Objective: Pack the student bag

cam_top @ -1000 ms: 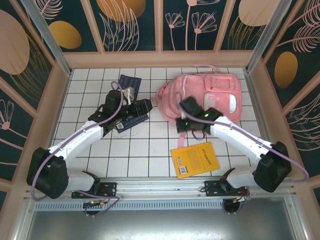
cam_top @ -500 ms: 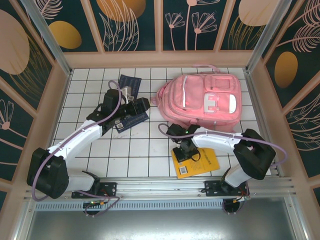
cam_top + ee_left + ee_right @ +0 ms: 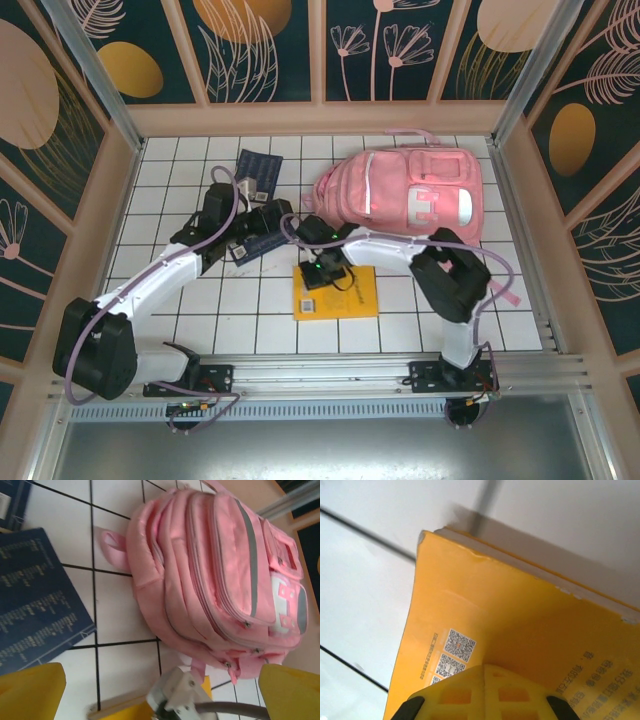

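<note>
**Op 1:** Where does the bag lie from my right gripper?

**Op 2:** Up and right of it in the overhead frame. Its long axis runs left to right, with the handle end toward centre. That gripper is clenched, tips on the yellow book. I've got the left gripper spread wide near the handle end.

The scene from above is lit brightly and evenly from overhead; only short, soft shadows are cast on the white tabletop. Straight frame edges are bowed slightly toward the corners. In the left wrist view the student bag is rendered fairly sharp, while the fingers of the left gripper are blurred. In the right wrist view the yellow book is kept in focus, a soft grey shadow is thrown along its edge, and the right gripper is slightly softened.
</note>
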